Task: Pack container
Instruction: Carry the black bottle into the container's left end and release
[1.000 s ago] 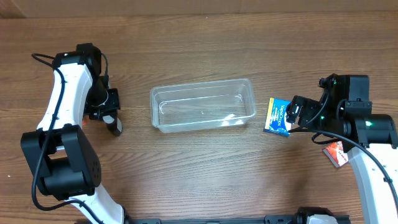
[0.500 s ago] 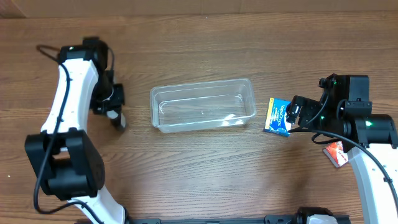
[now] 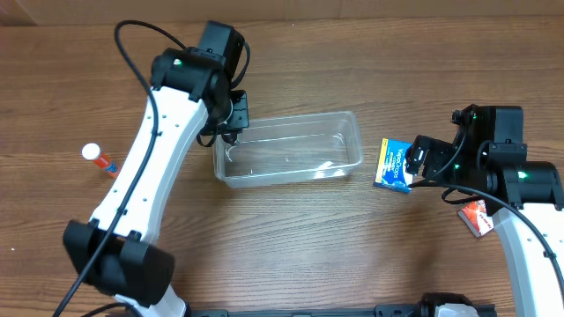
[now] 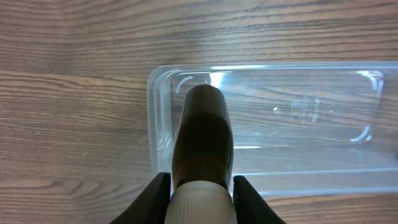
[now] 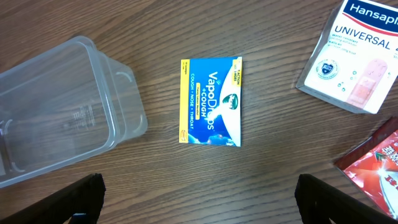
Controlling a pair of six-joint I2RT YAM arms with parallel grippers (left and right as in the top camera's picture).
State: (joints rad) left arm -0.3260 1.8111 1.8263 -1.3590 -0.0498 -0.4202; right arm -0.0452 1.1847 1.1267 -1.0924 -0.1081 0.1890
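The clear plastic container (image 3: pixel 291 118) lies in the middle of the table with nothing in it. My left gripper (image 3: pixel 231 123) is shut on a dark brown bottle with a white cap (image 4: pixel 203 134) and holds it over the container's left end (image 4: pixel 151 124). My right gripper (image 3: pixel 421 161) is open and empty, above the table just right of the container. A blue VapoDrops packet (image 5: pixel 210 102) lies flat beyond its fingertips (image 5: pixel 199 202), and also shows in the overhead view (image 3: pixel 394 165).
A small white-capped bottle with an orange label (image 3: pixel 95 157) lies at the far left. A Hansaplast plaster pack (image 5: pixel 351 59) and a red packet (image 5: pixel 379 165) lie to the right of the blue packet. The container's right end (image 5: pixel 62 118) shows in the right wrist view.
My left arm has swung from the table's left side to the container's left end, carrying the dark bottle. The small orange-labelled bottle is now uncovered. The right arm has not moved.
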